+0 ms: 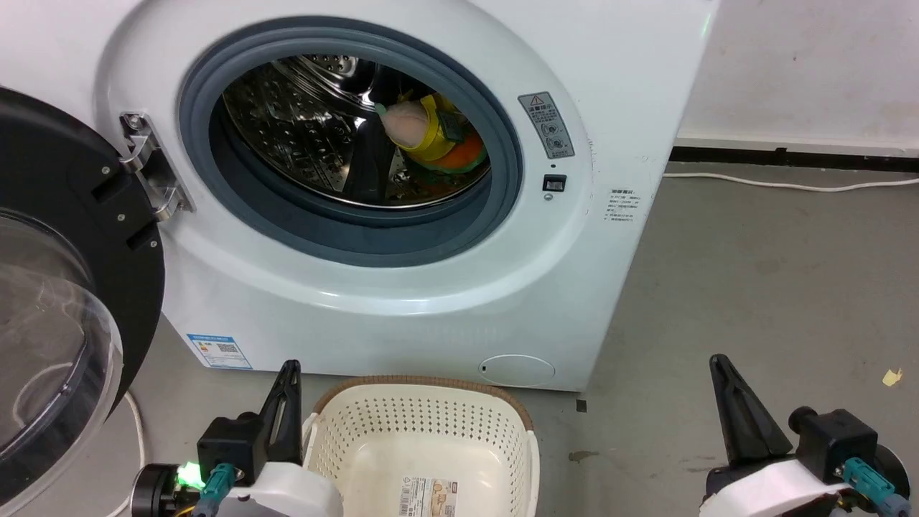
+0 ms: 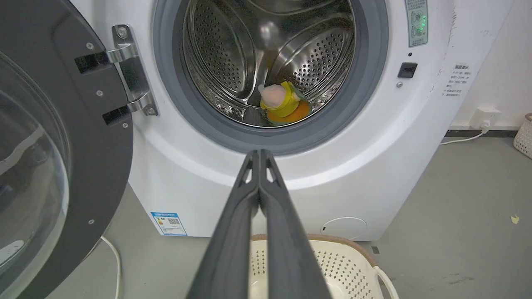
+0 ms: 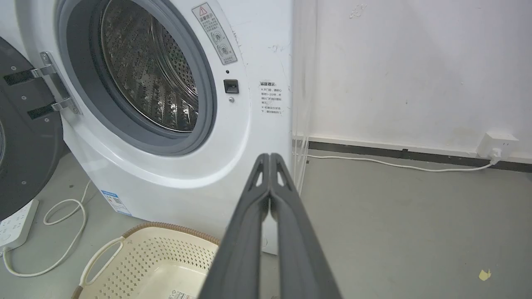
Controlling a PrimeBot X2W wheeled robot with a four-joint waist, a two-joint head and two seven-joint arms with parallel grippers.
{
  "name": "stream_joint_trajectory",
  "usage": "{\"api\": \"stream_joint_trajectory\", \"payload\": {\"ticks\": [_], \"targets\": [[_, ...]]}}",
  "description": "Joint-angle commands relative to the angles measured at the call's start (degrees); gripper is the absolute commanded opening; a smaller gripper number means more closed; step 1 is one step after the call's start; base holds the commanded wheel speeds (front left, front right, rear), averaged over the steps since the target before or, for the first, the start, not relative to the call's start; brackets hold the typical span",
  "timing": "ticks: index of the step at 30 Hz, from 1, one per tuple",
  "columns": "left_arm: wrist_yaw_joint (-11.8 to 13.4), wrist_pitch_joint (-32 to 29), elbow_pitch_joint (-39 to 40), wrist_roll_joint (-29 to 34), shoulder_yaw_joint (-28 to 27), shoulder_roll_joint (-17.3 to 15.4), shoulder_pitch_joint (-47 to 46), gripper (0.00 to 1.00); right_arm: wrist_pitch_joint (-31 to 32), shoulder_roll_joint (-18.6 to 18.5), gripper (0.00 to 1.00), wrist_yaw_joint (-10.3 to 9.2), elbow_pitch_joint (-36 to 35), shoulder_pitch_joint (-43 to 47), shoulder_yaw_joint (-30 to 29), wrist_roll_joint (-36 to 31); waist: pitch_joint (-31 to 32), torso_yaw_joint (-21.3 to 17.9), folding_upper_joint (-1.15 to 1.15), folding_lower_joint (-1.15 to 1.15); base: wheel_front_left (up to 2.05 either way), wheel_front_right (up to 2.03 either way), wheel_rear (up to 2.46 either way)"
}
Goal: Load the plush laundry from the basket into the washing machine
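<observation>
The white washing machine [image 1: 402, 301] stands with its black-rimmed door [image 1: 64, 287] swung open to the left. Inside the steel drum [image 2: 232, 62] lie the pink-and-yellow plush [image 1: 413, 122] and, under it, the orange bun-shaped plush [image 1: 463, 154]; both plush pieces [image 2: 284, 106] appear in the left wrist view too. On the floor before the washer sits the cream basket [image 1: 423, 438], holding nothing but its label sticker [image 1: 428, 497]. My left gripper [image 1: 289, 370] is shut just left of the basket. My right gripper [image 1: 718, 362] is shut over bare floor to its right.
A white cable [image 3: 399, 165] runs along the wall base to a socket [image 3: 496, 145]. A power strip [image 3: 14, 222] and looped cord [image 3: 62, 207] lie on the floor under the open door. Another basket [image 2: 524, 135] stands far right. Grey floor [image 1: 754, 287] stretches right of the washer.
</observation>
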State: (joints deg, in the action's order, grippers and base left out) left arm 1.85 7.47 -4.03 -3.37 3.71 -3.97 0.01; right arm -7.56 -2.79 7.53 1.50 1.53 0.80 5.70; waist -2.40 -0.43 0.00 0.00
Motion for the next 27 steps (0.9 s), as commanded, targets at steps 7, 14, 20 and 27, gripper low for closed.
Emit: {"api": "stream_joint_trajectory", "payload": {"ticks": [7,14,20,27], "targets": [[-0.3,-1.0,0.8,0.7,-0.6,0.4,0.0,0.00,1.0,-0.1,0.00,-0.02,-0.4,-0.7,-0.2,-0.9,0.3,0.0,0.00,0.00,0.00,0.00,0.00],[-0.5,-1.8,1.2,1.0,-1.0,0.5,0.0,0.00,1.9,-0.1,0.00,-0.03,-0.6,-0.8,-0.2,-1.5,0.5,0.1,0.00,0.00,0.00,0.00,0.00],[-0.6,-2.5,1.5,1.3,-1.3,0.6,0.0,0.00,2.6,-0.1,0.00,-0.03,-0.7,-0.9,-0.3,-2.1,0.8,0.1,0.00,0.00,0.00,0.00,0.00],[-0.8,-3.3,2.0,1.6,-1.7,0.6,0.0,0.00,3.4,-0.1,0.00,-0.03,-0.8,-1.0,-0.4,-2.7,1.0,0.2,0.00,0.00,0.00,0.00,0.00]]}}
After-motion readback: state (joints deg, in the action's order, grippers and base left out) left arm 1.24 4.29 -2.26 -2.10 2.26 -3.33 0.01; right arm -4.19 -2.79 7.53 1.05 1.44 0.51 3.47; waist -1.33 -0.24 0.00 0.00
